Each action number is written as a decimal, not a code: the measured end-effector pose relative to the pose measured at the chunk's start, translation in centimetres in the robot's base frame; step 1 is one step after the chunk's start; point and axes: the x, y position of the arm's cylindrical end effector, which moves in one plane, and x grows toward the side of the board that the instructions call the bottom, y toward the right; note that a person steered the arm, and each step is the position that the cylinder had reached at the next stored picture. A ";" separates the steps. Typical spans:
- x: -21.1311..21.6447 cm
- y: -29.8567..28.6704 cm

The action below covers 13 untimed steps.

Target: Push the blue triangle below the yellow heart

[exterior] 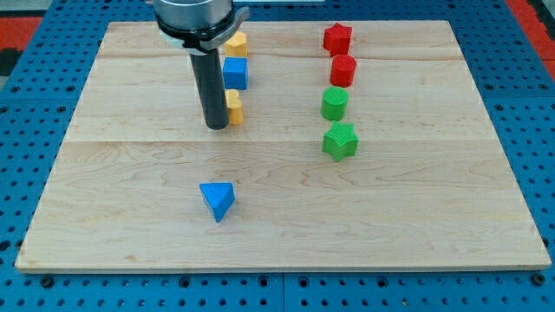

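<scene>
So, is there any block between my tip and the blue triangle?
No. In the camera view, only bare wooden board lies between my tip and the blue triangle. A yellow block sits right beside the tip, on its right.

A blue cube [236, 73] sits near the board's [416, 217] top, left of centre. Just above it, a yellow block [237, 43] shows only in part, its shape unclear. Toward the view's right, four blocks form a rough column running down from the top: a red star [337, 38], a red cylinder [343, 70], a green cylinder [335, 103] and a green star [340, 141]. The wooden board lies on a blue pegboard [35, 104].
</scene>
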 end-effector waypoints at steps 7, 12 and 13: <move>17.5 13.4; 14.1 -7.9; 14.2 -6.1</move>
